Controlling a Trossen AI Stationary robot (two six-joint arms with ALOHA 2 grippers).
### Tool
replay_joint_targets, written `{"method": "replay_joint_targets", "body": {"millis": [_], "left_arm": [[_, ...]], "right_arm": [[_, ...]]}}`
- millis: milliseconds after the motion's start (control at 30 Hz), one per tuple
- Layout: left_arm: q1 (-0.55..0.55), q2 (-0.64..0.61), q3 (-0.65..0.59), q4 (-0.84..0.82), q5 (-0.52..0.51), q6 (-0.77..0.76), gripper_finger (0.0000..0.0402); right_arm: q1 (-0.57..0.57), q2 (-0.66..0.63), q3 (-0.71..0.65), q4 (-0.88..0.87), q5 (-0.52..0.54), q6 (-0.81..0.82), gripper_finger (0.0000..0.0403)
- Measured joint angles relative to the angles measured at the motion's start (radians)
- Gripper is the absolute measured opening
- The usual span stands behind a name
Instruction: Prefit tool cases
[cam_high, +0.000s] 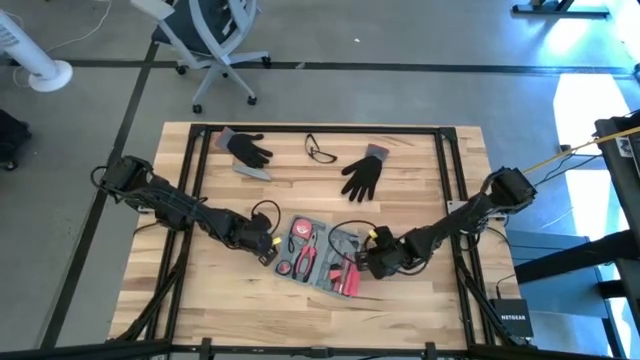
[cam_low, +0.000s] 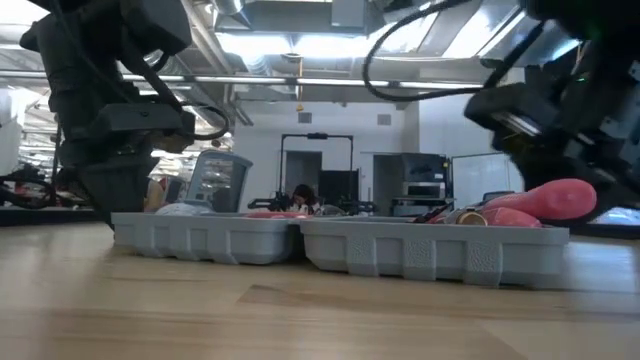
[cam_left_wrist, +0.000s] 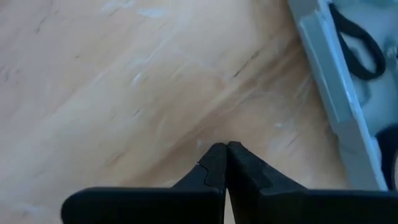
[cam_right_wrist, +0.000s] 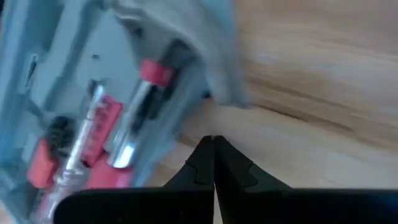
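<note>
The blue-grey tool case (cam_high: 318, 250) lies open and flat on the wooden table, its two halves side by side, with red and pink tools in its recesses (cam_right_wrist: 93, 124). My left gripper (cam_high: 268, 252) is shut, pointing steeply down over bare wood just off the case's left end (cam_left_wrist: 339, 106). My right gripper (cam_high: 366, 264) is shut and also points down, its tips (cam_right_wrist: 213, 142) at the case's right end, close to the rim (cam_right_wrist: 217, 81). In the low view the case (cam_low: 340, 245) rests on its flat underside. My left gripper touches nothing of the case; its shut tips stand over bare wood. My right gripper's shut fingertips come from above right beside the case's right rim (cam_right_wrist: 214, 93). Whether they touch the rim or the table, I cannot tell.
Two black gloves (cam_high: 248, 148) (cam_high: 364, 172), safety glasses (cam_high: 320, 150) and a small grey bar (cam_high: 252, 170) lie toward the far edge. Black frame rails (cam_high: 445, 180) run along the table's sides. Bare wood lies in front of the case (cam_high: 300, 310).
</note>
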Motion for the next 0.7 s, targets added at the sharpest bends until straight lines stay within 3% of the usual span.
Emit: {"method": "replay_joint_targets", "body": {"millis": [167,433,700], "left_arm": [[-0.031,0.009,-0.003,0.05,-0.034,-0.143,0.0],[-0.103,0.065,-0.006,0.284,-0.095,-0.388,0.0],[-0.111,0.133,0.06,0.359,-0.108,-0.377,0.0]], "right_arm": [[-0.04,0.017,0.001,0.046,0.0,-0.026,0.0],[-0.142,0.014,0.003,0.041,-0.1,-0.285,0.0],[-0.225,0.005,0.001,0.023,-0.136,-0.458,0.0]]}}
